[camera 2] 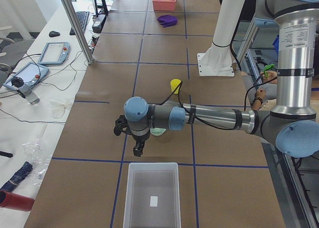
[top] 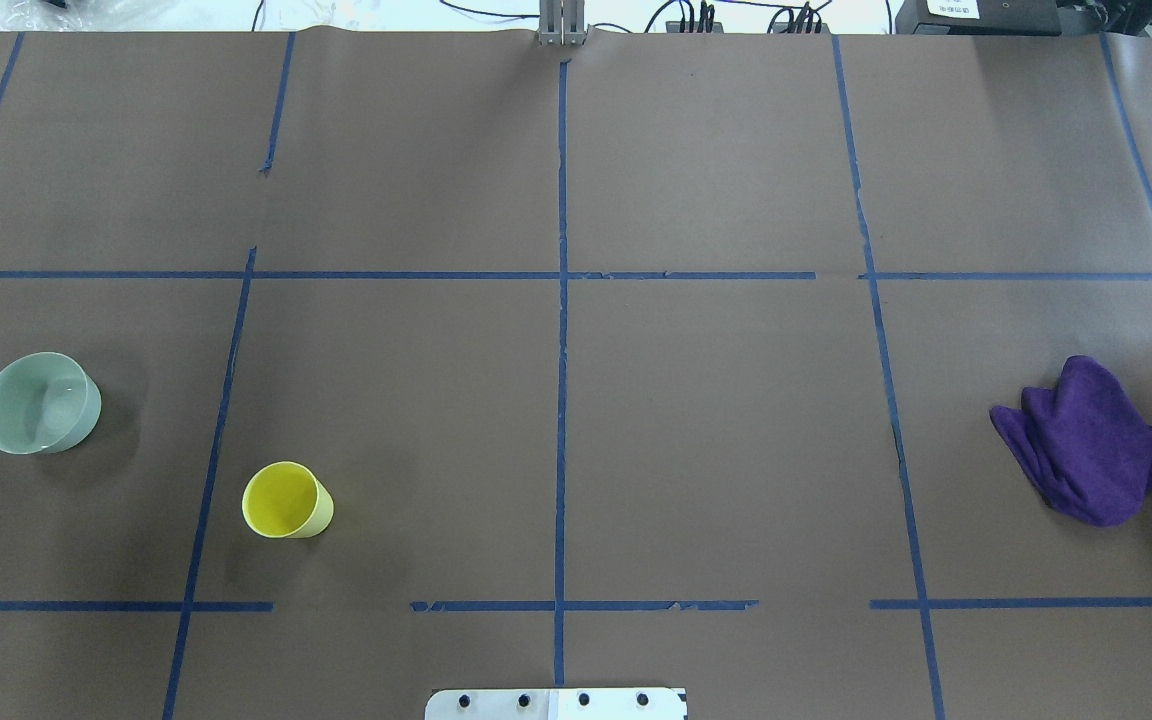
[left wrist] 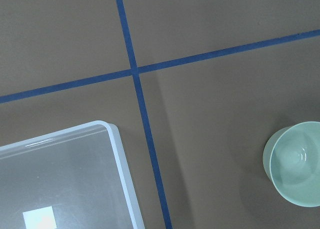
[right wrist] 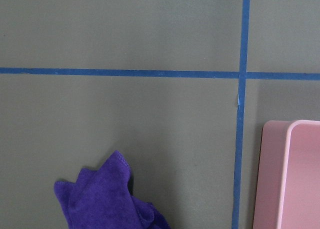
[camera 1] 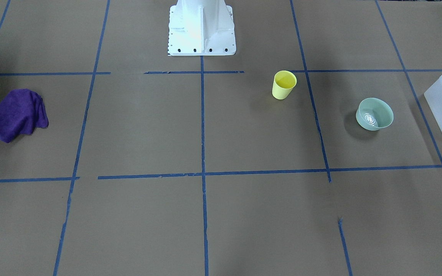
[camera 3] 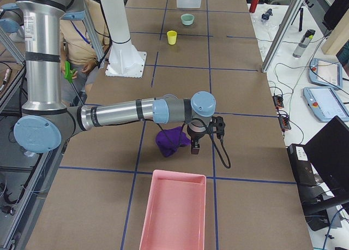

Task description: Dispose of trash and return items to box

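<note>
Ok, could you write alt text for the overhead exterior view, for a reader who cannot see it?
A brown table crossed by blue tape lines holds three things: a pale mint-green bowl at the far left, an upright yellow cup to its right and nearer the robot, and a crumpled purple cloth at the far right. No robot arm is in view.
</note>
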Motion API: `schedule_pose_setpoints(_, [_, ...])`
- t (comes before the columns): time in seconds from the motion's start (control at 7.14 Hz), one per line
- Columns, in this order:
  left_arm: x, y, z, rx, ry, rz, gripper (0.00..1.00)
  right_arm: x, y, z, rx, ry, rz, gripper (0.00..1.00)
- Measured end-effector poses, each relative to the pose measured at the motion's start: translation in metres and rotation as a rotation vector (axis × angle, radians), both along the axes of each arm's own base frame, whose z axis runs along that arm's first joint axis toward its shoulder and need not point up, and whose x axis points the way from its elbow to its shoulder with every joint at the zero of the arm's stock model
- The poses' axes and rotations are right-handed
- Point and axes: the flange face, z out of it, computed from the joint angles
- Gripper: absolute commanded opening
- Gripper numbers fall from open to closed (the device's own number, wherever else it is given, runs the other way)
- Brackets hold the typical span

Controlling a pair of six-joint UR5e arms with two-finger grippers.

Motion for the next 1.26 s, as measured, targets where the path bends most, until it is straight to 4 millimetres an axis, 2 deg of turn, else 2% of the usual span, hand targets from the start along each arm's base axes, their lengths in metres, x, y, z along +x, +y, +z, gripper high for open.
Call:
schedule_pose_setpoints(0.7, [-0.003, 0.007, 0.008, 0.014, -0.006, 0.036, 1.0, 0.0, 0.002, -0.01, 0.011, -0.006, 0.005, 1.0])
schedule_pose_setpoints(1.26, [0.0, -0.003, -0.004, -0.096, 0.009, -0.141, 1.0, -0.001, 0.002, -0.011, 0.011, -0.011, 0.005, 1.0])
